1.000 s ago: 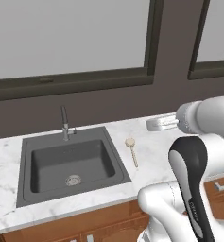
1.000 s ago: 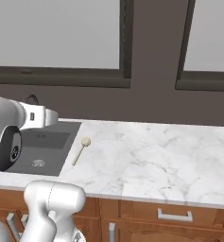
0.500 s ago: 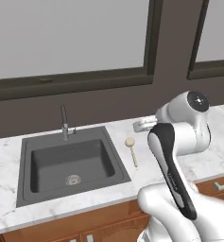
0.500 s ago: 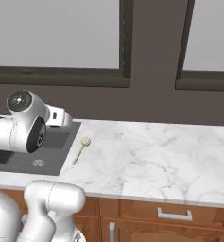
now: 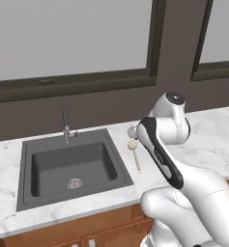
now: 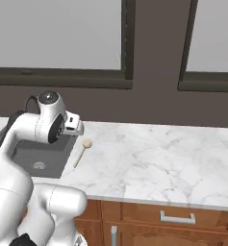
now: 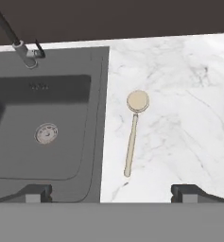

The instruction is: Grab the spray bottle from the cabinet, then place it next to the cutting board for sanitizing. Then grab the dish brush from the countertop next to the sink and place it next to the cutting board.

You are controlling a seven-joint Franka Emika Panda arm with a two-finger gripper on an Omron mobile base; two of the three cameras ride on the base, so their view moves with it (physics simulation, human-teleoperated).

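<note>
The pale tan round-headed dish brush [image 7: 133,130] lies mid-frame on white marble countertop [image 7: 189,123], just beside the dark grey sink [image 7: 47,123] rim. The two-finger gripper [image 7: 111,191], jaws wide apart, hangs above bare slab.

Faucet [image 7: 12,35] top cut off by hand view's upper edge; sink [image 6: 43,156] left part hidden behind arm in right base view; sink [image 7: 42,123] cut at left edge.

The marble desk [image 7: 179,108] to the right of the dish brush [image 7: 134,127] lies bare, leaving wide room on that side. Left of the brush, just beside it, the sink [image 7: 47,123] rim runs along; the basin drops away behind it. The faucet [image 7: 16,40] rises at the sink's back edge, well apart from the brush. The dark wall [image 6: 154,105] closes off the desk's rear.
</note>
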